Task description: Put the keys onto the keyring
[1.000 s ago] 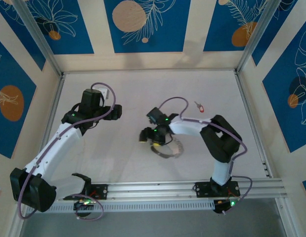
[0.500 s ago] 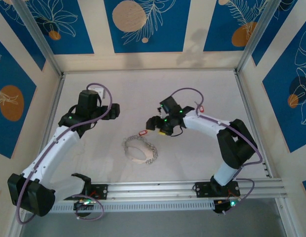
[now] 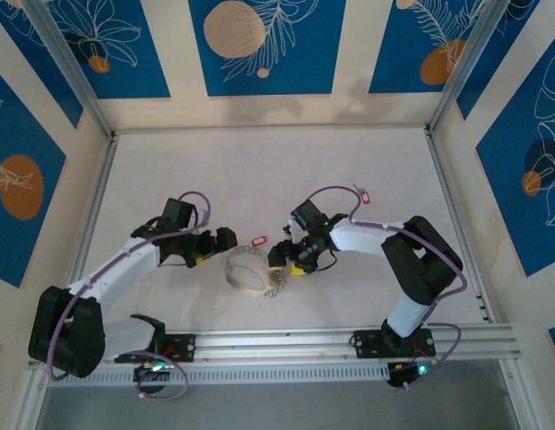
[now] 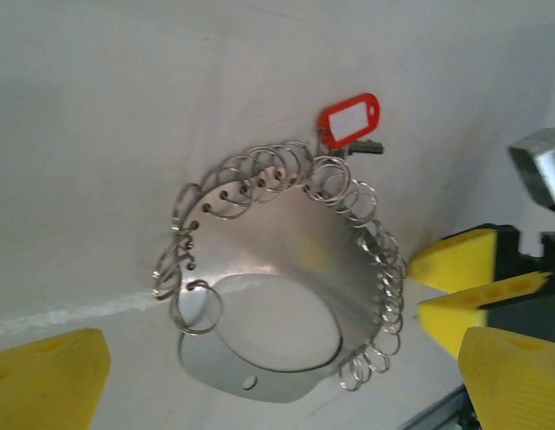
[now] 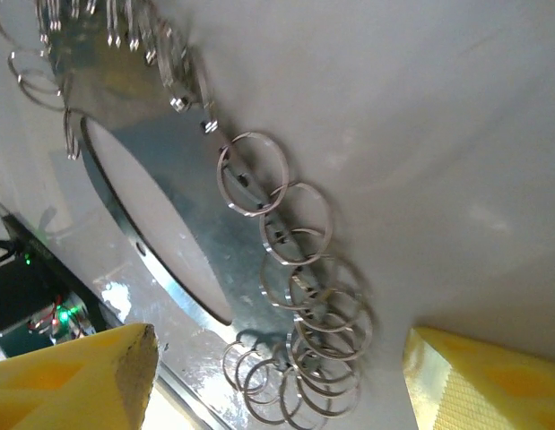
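Spread and empty, left gripper (image 3: 225, 242) and right gripper (image 3: 281, 258) flank the silver ring-fringed disc keyring (image 3: 248, 279), best pinned flat before threading.

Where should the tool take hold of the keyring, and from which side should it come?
Probably on the bare stretch of the keyring plate, beside its little hole, where no small rings hang. Come from that side, the lower one in the left wrist view, one jaw inside the big opening, one outside. The plate is thin there, while rings and the red-tagged key crowd the rest.
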